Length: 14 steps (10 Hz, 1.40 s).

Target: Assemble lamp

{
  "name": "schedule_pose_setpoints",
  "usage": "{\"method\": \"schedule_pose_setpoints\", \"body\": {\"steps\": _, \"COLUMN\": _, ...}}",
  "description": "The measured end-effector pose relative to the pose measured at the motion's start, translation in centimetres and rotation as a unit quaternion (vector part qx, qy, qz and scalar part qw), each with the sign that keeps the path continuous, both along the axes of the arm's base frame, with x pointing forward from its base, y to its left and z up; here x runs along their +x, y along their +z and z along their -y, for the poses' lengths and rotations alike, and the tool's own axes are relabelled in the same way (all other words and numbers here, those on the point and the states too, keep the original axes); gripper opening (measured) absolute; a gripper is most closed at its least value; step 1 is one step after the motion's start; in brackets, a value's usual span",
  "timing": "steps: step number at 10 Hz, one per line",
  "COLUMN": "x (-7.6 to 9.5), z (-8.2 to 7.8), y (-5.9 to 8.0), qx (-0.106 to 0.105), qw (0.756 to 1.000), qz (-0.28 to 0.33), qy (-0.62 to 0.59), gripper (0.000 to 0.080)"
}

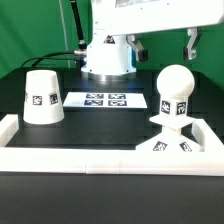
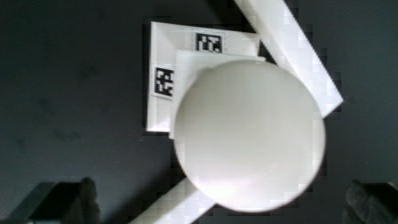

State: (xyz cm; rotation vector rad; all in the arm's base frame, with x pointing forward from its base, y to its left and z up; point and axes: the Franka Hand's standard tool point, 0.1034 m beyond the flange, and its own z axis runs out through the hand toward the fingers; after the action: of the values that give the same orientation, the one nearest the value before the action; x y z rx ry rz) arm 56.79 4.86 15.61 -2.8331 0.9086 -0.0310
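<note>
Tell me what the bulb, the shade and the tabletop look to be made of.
Bulb: probably hard plastic, smooth and slightly glossy; soft highlights show on its ball. Shade: likely the same white plastic, matte, with a paper-like printed tag. Tabletop: black, flat and dull, no reflections; material unclear.

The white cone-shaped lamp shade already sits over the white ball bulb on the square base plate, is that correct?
No. The exterior view shows the white cone-shaped lamp shade standing alone on the black table, apart from the white ball bulb, which stands uncovered on the square base plate.
</note>
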Motion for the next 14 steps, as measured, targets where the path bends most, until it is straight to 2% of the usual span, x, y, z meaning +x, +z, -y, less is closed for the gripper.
{"method": "schedule_pose_setpoints", "body": {"steps": 2, "x": -2.0, "z": 2.9, "y": -0.5, "qx": -0.007, "qw": 1.0, "qz": -0.001, "qy": 0.018, "gripper": 0.0699}}
{"method": "schedule_pose_setpoints", "body": {"steps": 3, "x": -2.6, "z": 3.8, "y": -0.8, "qx": -0.013, "qw": 1.0, "qz": 0.007, "qy": 0.021, "gripper": 0.0699}}
{"method": "schedule_pose_setpoints", "body": {"steps": 4, "x": -3.2, "z": 4.1, "y": -1.4, "qx": -0.016, "qw": 1.0, "qz": 0.014, "qy": 0.021, "gripper": 0.0699}}
{"method": "schedule_pose_setpoints", "body": {"steps": 8, "x": -3.4, "z": 4.1, "y": -1.5, "qx": -0.015, "qw": 1.0, "qz": 0.011, "qy": 0.022, "gripper": 0.0699}}
{"method": "schedule_pose_setpoints", "body": {"steps": 9, "x": -4.4, "z": 4.6, "y": -1.9, "qx": -0.015, "qw": 1.0, "qz": 0.003, "qy": 0.018, "gripper": 0.0699}}
{"method": "schedule_pose_setpoints", "body": {"steps": 11, "x": -6.9, "z": 7.0, "y": -2.6, "qx": -0.017, "qw": 1.0, "qz": -0.007, "qy": 0.024, "gripper": 0.0699}}
{"method": "schedule_pose_setpoints", "body": {"steps": 12, "x": -7.6, "z": 8.3, "y": -2.8, "qx": -0.019, "qw": 1.0, "qz": -0.009, "qy": 0.024, "gripper": 0.0699}}
{"method": "schedule_pose_setpoints", "body": {"steps": 14, "x": -7.7, "z": 8.7, "y": -2.8, "qx": -0.019, "qw": 1.0, "qz": -0.01, "qy": 0.022, "gripper": 0.0699}}
